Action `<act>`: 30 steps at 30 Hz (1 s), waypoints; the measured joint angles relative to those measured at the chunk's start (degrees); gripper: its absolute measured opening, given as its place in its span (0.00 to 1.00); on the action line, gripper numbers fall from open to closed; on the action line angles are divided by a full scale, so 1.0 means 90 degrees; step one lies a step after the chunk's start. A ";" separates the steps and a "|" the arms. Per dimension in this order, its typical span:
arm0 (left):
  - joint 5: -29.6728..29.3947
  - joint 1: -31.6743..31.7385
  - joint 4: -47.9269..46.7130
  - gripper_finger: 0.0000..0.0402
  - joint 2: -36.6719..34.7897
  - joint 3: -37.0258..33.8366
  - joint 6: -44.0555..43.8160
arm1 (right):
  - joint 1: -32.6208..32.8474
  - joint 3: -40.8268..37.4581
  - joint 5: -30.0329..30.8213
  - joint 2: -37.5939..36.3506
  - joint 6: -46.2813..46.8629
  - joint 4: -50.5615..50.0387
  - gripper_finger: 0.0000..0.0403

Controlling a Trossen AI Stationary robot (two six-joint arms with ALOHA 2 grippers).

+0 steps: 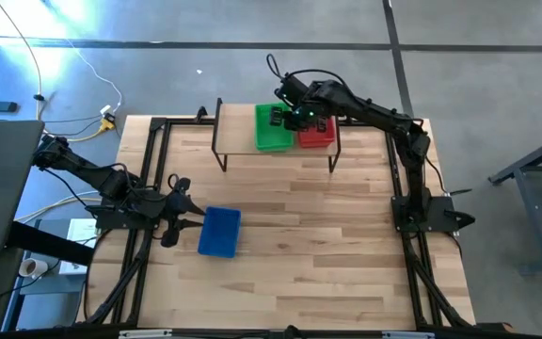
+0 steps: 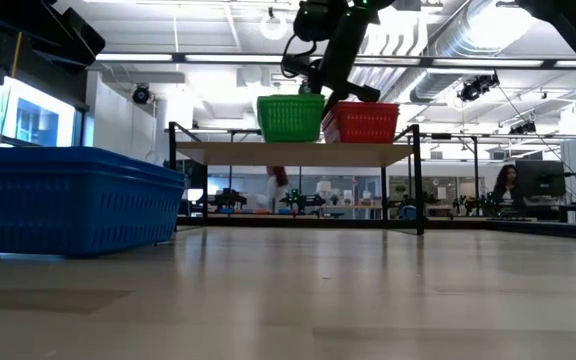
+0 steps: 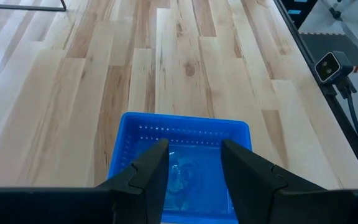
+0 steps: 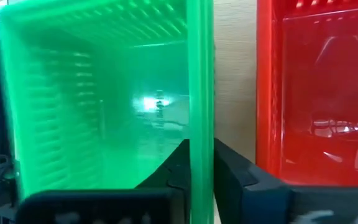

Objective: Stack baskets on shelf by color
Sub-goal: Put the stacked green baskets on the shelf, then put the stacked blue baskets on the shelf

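High view showed the green basket [image 1: 272,127] and red basket [image 1: 316,134] on the shelf [image 1: 234,128] at upper centre, the right gripper [image 1: 295,116] pinching the green wall. Left gripper [image 1: 188,214] spread beside the blue basket [image 1: 220,232]. Light, stiff, probably springy; grip the rim.

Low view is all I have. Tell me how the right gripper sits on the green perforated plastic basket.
Observer: The right gripper is closed on the green perforated plastic basket, one finger either side of the wall that faces the red perforated plastic basket.
Operator: Now report the left gripper.
Observer: The left gripper is open, its fingers apart over the near end of the blue perforated plastic basket, which sits on the wooden table.
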 joint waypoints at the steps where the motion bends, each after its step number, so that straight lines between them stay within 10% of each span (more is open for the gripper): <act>1: 0.0000 -0.0002 0.0000 0.34 0.0000 0.0000 0.0000 | 0.0000 0.0000 0.0000 0.0000 0.0000 0.0000 0.09; 30: 0.0000 -0.0001 0.0004 0.34 0.0000 0.0000 -0.0009 | 0.0012 0.0012 0.0196 -0.0435 -0.0024 -0.0026 0.21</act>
